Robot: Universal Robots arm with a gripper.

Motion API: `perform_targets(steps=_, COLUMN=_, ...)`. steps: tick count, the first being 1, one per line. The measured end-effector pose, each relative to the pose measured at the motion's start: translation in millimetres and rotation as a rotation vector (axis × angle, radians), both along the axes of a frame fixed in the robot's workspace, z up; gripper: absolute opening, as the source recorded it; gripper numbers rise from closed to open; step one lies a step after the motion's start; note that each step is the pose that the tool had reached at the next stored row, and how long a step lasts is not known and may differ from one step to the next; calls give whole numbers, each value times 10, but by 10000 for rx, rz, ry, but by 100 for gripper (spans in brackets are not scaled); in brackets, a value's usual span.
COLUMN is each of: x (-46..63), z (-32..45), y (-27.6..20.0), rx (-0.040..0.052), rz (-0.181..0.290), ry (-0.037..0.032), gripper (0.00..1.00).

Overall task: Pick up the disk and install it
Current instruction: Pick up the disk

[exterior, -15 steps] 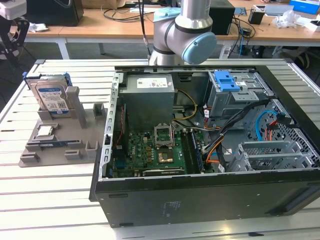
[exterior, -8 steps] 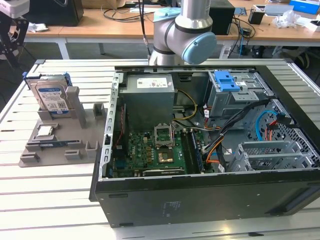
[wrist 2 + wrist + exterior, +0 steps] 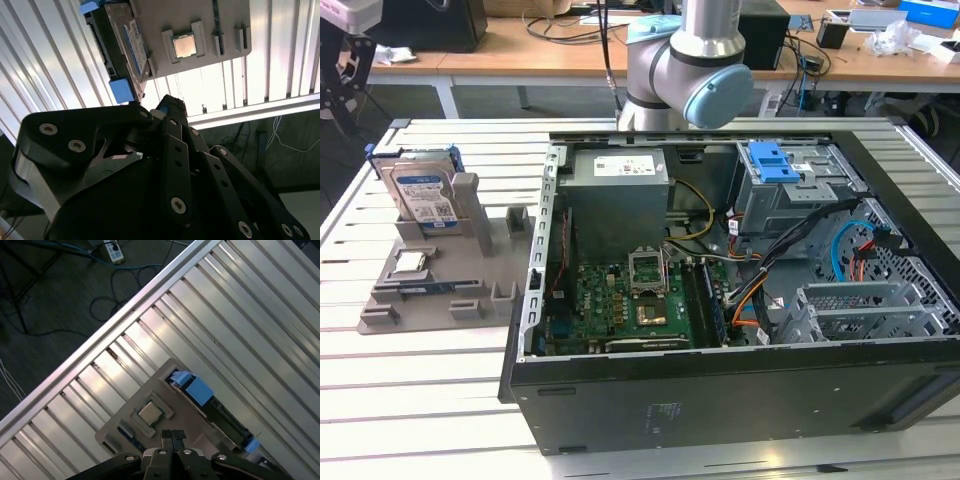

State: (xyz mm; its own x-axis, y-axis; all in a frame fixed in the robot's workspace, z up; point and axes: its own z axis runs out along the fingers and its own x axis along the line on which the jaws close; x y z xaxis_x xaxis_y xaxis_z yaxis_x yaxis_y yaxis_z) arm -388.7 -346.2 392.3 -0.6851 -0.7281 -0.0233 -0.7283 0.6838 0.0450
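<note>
Disk (image 3: pixel 423 195) stands on edge in grey holder (image 3: pixel 430 310), at exterior view's left of open computer case (image 3: pixel 720 385). Gripper (image 3: pixel 173 436) hangs apart from disk, fingertips pressed together, empty. We judge that descending unspread risks striking disk's edge and tipping it toward chip (image 3: pixel 149 413).

Nothing clear enough to read. A white-and-blue label (image 3: pixel 426 200) on the upright face of the disk (image 3: pixel 410 170), striped like a barcode, letters not to be made out; in the second wrist view the label (image 3: pixel 136 42) at a slant, equally illegible. A white sticker (image 3: pixel 625 166) atop the grey power supply box (image 3: pixel 618 215) inside the computer case (image 3: pixel 770 390), print too fine. A pale sticker (image 3: pixel 665 413) on the case's dark near wall, unreadable too.
</note>
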Motion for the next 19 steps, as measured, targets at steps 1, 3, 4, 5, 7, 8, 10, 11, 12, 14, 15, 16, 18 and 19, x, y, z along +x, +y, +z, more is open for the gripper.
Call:
perform_targets(steps=1, x=0, z=0, y=0, rx=0, rz=137, ry=-1, gripper=11)
perform_targets(steps=3, x=0, z=0, y=0, rx=0, rz=363, ry=0, gripper=11)
perform_targets(steps=4, x=0, z=0, y=0, rx=0, rz=519, ry=0, gripper=11)
perform_targets(steps=5, x=0, z=0, y=0, rx=0, rz=618, ry=0, gripper=11)
perform_targets(steps=7, x=0, z=0, y=0, rx=1, rz=802, ry=-1, gripper=11)
perform_targets(steps=8, x=0, z=0, y=0, rx=1, rz=902, ry=0, gripper=11)
perform_targets(steps=10, x=0, z=0, y=0, rx=0, rz=1084, ry=0, gripper=11)
perform_targets(steps=11, x=0, z=0, y=0, rx=0, rz=1264, ry=0, gripper=11)
perform_targets(steps=12, x=0, z=0, y=0, rx=0, rz=1379, ry=0, gripper=11)
perform_targets(steps=14, x=0, z=0, y=0, rx=0, rz=1790, ry=0, gripper=11)
perform_targets(steps=15, x=0, z=0, y=0, rx=0, rz=1953, ry=0, gripper=11)
perform_targets(steps=16, x=0, z=0, y=0, rx=1, rz=2042, ry=-1, gripper=11)
perform_targets(steps=18, x=0, z=0, y=0, rx=0, rz=2330, ry=0, gripper=11)
perform_targets(steps=19, x=0, z=0, y=0, rx=0, rz=2437, ry=0, gripper=11)
